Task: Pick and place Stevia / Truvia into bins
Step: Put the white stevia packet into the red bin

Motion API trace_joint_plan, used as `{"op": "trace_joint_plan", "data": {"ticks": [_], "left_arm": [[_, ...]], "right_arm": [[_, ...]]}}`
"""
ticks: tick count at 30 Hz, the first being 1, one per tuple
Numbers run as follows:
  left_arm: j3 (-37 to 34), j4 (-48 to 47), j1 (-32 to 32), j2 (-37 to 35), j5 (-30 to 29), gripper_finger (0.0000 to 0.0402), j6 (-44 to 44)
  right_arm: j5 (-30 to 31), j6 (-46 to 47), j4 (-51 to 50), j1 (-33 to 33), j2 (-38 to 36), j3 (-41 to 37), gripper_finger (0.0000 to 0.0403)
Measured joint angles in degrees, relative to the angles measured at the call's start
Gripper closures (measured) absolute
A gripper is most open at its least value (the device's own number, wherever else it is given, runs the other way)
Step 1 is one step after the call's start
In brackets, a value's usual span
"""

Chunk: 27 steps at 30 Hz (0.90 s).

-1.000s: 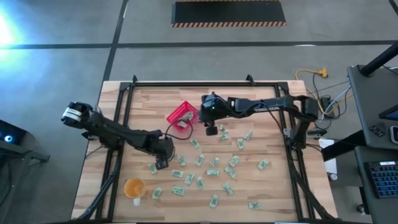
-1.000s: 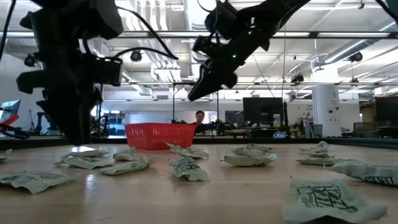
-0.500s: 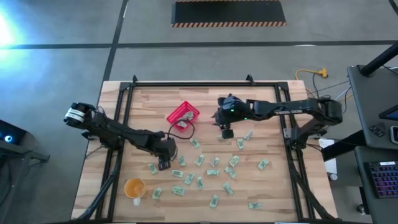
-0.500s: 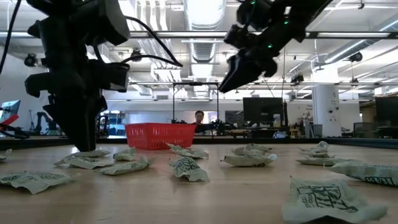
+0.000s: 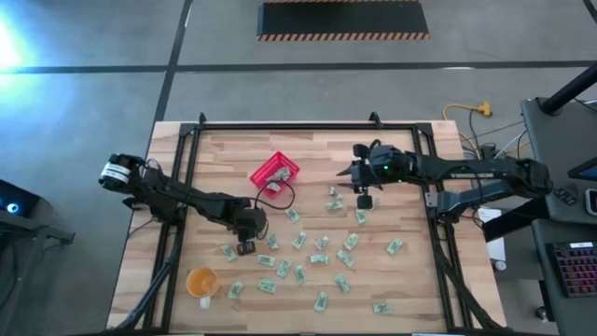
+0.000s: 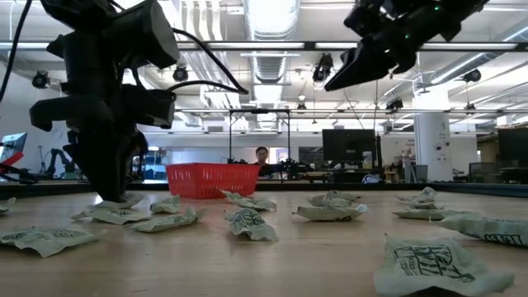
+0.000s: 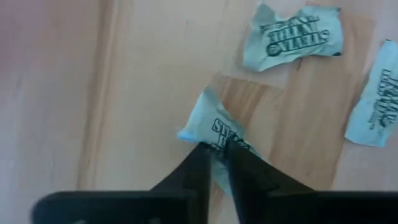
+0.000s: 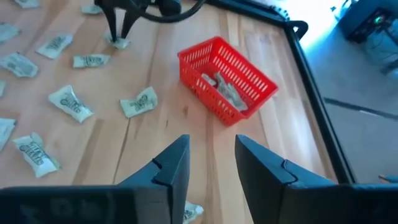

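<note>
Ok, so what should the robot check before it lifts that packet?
1. Left gripper shut on a packet: ok, the fingers pinch its middle.
2. Only one packet pinched: ok, the others lie apart.
3. Basket in place and upright: ok; a few packets already lie inside it in the right wrist view.
4. Path to the basket free: cannot tell; a dark cable loops beside the basket.
5. Right gripper out of the way: ok, it hangs open above the table's right part, far from the basket.
6. Cup clear of the left arm: ok, it stands near the front edge.
</note>
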Motion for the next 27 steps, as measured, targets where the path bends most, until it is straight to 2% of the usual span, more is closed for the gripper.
{"op": "trace_joint_plan", "data": {"ticks": [4,8,11,15,19,21,27], "left_arm": [[0.2,-0.8,0.0,-2.0,-1.6,0.0395,0.4],[1.4,-3.7,0.0,-4.4,-7.6,0.0394,1.7],[2.3,-5.8,0.0,-6.1,-14.7,0.0394,2.3],[2.5,-5.7,0.0,-8.1,-25.9,0.0394,7.2],[2.5,-3.6,0.2,-8.7,-39.2,0.0394,12.5],[2.4,-1.3,0.7,-8.7,-44.1,0.0394,16.1],[1.6,10.8,5.6,-8.0,-45.0,0.0394,28.0]], "right_arm": [[0.0,0.3,0.3,0.0,-3.3,-2.0,0.0289],[0.0,1.3,0.5,0.0,-4.8,-3.6,0.0289],[0.0,3.0,0.3,0.0,-4.5,-5.1,0.0291],[0.0,3.5,0.0,0.0,-2.5,-6.9,0.0295],[0.1,3.4,-0.2,0.0,0.0,-8.0,0.0300],[0.1,3.6,-0.6,0.0,1.2,-8.6,0.0302],[0.1,3.6,0.2,-0.1,4.8,-8.8,0.0308]]}}
